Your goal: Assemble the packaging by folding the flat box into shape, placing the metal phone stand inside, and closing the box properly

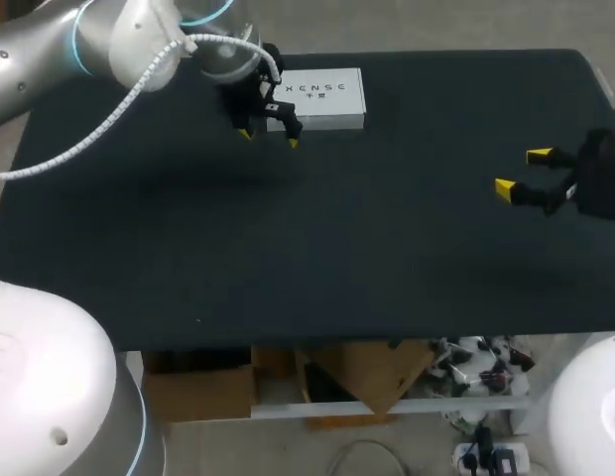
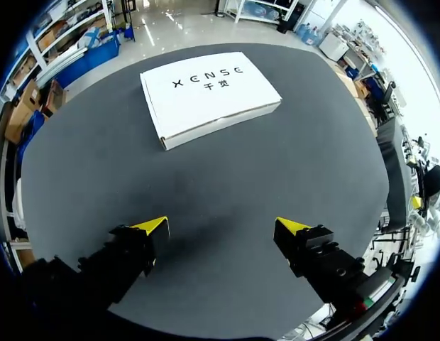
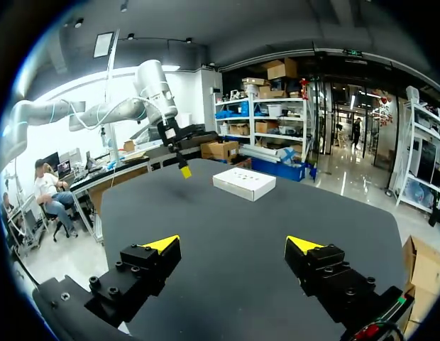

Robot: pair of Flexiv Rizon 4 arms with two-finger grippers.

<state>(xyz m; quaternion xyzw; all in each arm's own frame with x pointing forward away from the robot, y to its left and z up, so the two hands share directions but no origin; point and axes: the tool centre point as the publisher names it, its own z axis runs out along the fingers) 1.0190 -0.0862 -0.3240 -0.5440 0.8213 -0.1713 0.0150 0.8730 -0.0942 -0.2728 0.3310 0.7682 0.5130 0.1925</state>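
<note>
A white closed box (image 1: 322, 99) with print on its lid lies flat at the far middle of the black table (image 1: 307, 248). My left gripper (image 1: 269, 138) hangs open just in front of the box's left end, nothing between its fingers. In the left wrist view the box (image 2: 208, 96) lies well ahead of the open left gripper (image 2: 221, 226). My right gripper (image 1: 523, 172) stands open near the table's right edge, far from the box. The right wrist view shows the box (image 3: 244, 182) far ahead of the open right gripper (image 3: 234, 244), with my left arm (image 3: 157, 92) to the left of it. No metal phone stand is in view.
The black table's bare cloth (image 2: 220, 185) stretches between the two grippers, with nothing else lying on it. Its front edge (image 1: 317, 342) runs across the lower part of the head view.
</note>
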